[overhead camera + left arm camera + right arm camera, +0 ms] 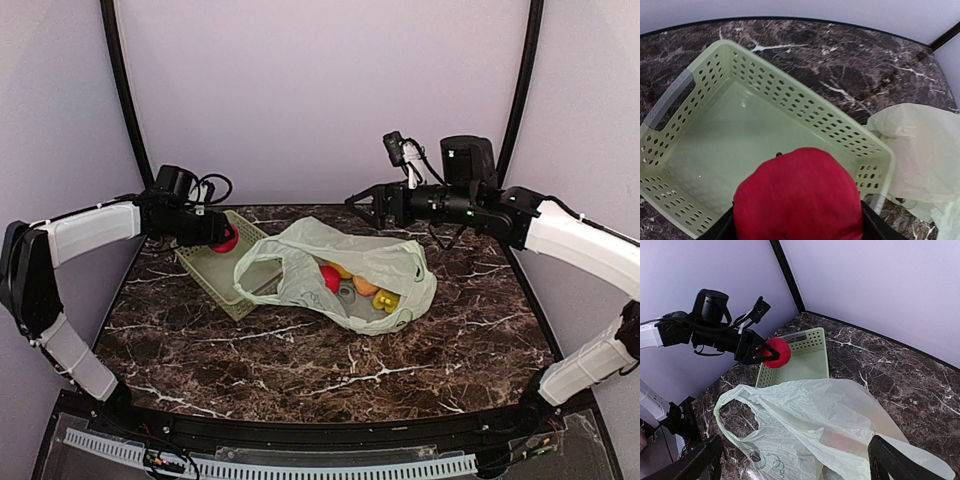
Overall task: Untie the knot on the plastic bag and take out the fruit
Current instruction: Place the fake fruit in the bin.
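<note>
The pale green plastic bag lies slumped in the middle of the table, its mouth toward the left. One handle loop lies open, and the knot is out of view. Fruit shows through the open mouth: a red piece, an orange one and a yellow one. My left gripper is shut on a red apple and holds it above the basket. My right gripper hangs open over the bag's far side, nothing between its fingers.
The perforated pale green basket stands left of the bag, with nothing in its visible part; the bag's edge rests on its right rim. Dark marble table reaches to the front edge. Purple walls and black frame posts close in the back.
</note>
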Motion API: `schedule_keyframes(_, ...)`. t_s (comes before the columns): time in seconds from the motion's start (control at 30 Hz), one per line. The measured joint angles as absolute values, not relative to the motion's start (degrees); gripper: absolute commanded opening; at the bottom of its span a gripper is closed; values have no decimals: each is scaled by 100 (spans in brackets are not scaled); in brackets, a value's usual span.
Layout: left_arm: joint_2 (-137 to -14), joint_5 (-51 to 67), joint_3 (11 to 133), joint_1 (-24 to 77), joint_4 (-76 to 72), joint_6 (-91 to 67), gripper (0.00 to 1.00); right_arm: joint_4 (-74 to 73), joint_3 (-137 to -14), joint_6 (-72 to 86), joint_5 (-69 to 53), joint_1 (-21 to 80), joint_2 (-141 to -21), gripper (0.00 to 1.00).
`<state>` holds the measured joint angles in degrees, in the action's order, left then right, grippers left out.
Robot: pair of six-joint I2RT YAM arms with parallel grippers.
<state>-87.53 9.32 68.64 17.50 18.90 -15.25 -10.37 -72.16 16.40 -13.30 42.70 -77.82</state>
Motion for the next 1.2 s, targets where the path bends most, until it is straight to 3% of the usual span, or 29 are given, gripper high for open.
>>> schedule_keyframes(0.27,-10241,333,7461,1586,1817,-1264,36,-1046,-7207,1656,-1238,4270,-7909,99)
schedule_keyframes(0.6,-11177,-145,7940,1562,1352,-1066,41,-1074,-7207,1653,-1170,4270,-8001,99)
schedule_keyframes(0.77,-11334,-338,8020,1546,1192,-1000,54,-1083,-7207,1653,-1168,4270,-8016,99)
schedule_keyframes(1.07,-11382,-327,8162,1461,989,-945,90,-1122,-7207,1653,-1146,4270,-8016,99)
schedule_keyframes(1.2,-11382,-252,8162,1439,989,-919,98,-1177,-7207,1653,-1129,4270,-8016,99)
